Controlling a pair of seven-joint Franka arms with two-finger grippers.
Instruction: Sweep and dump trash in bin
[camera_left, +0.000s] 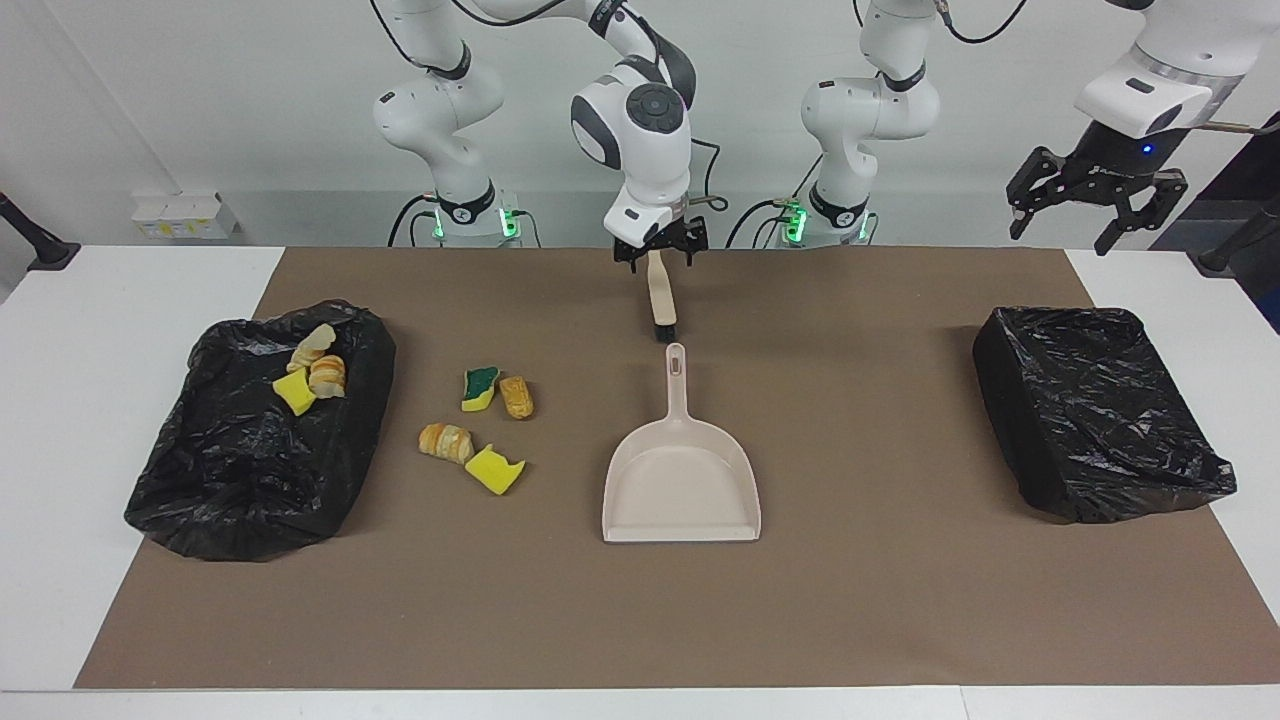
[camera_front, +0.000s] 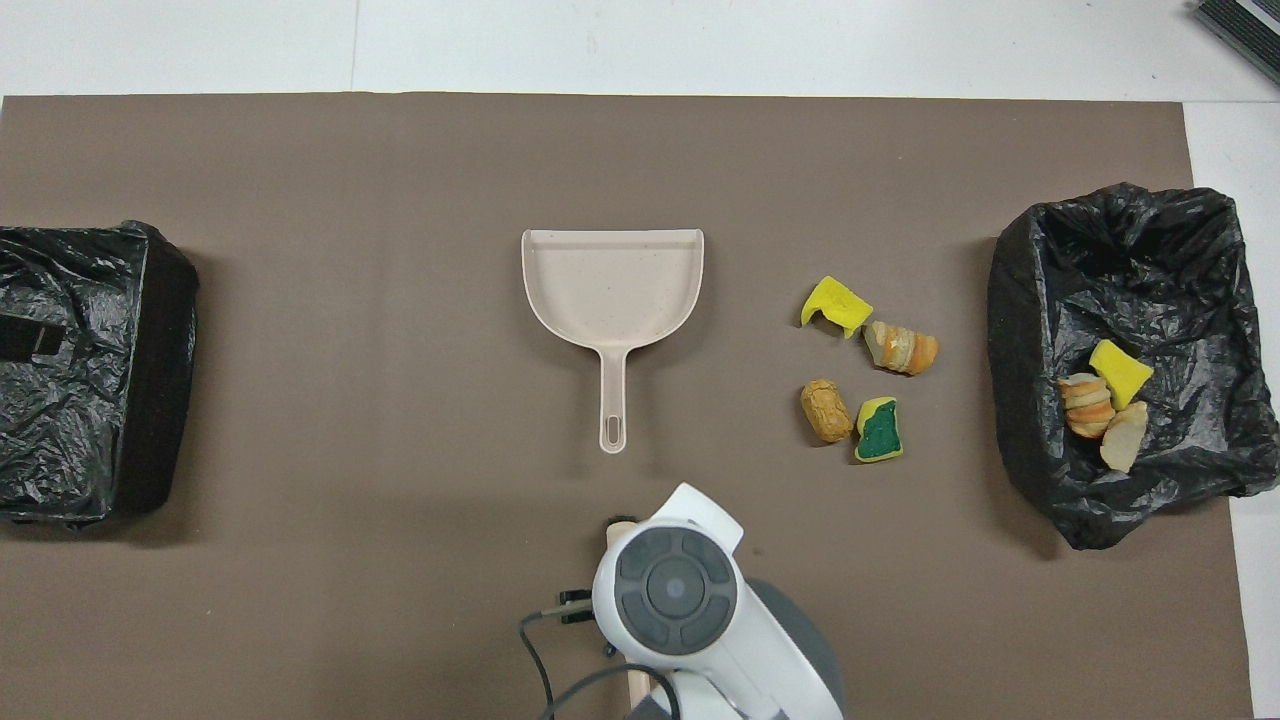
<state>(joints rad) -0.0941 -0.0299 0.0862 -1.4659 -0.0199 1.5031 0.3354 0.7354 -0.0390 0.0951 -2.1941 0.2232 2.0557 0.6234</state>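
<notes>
Brush (camera_left: 660, 300) handling is occupying the right gripper (camera_left: 657, 252) in the facing view: its fingers are open above the top of the pale handle, and the dark bristles are resting on the brown mat (camera_left: 860, 600), just nearer to the robots than the dustpan (camera_left: 680, 480) handle. Four pieces of trash (camera_left: 494, 470) are lying loose on the mat between the dustpan and the bin (camera_left: 200, 500) at the right arm's end, where three more pieces are sitting inside. The left gripper (camera_left: 1095, 205) is waiting high over the left arm's end of the table, fingers spread and holding nothing, near a second bin (camera_left: 1090, 420).

Overhead, the right arm's wrist is hiding nearly all of the brush (camera_front: 620, 523). The dustpan (camera_front: 612, 290) is pointing its open mouth away from the robots, and the loose trash (camera_front: 838, 305) is lying well apart from it, nearer the bin (camera_front: 1030, 440). Sweeping well is probably going to mean keeping the bristles flat on the mat, gathering the spread-out pieces in short strokes, and having the dustpan mouth turned to meet them.
</notes>
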